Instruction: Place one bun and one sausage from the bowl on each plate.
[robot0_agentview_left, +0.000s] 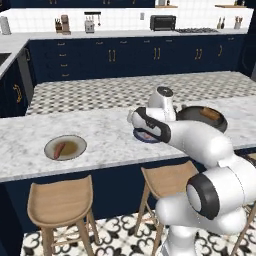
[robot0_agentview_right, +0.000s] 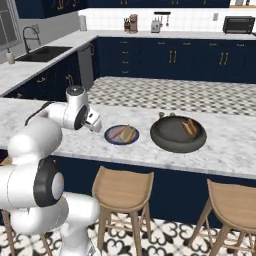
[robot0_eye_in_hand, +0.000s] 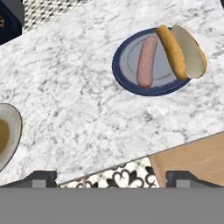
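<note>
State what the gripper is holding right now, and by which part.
Nothing is held. The gripper is open and empty above the white marble counter, apart from the dark blue round plate.

Both base views face the marble counter (robot0_agentview_left: 100, 140) from behind; the hand view looks down close.

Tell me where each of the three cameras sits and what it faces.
Left base view: behind-left, over the white arm, facing the marble counter.
Right base view: behind-right, arm at left, facing the round dark grey bowl.
Hand view: on the hand, looking down past the open tool.
Shared: the round dark blue plate.
</note>
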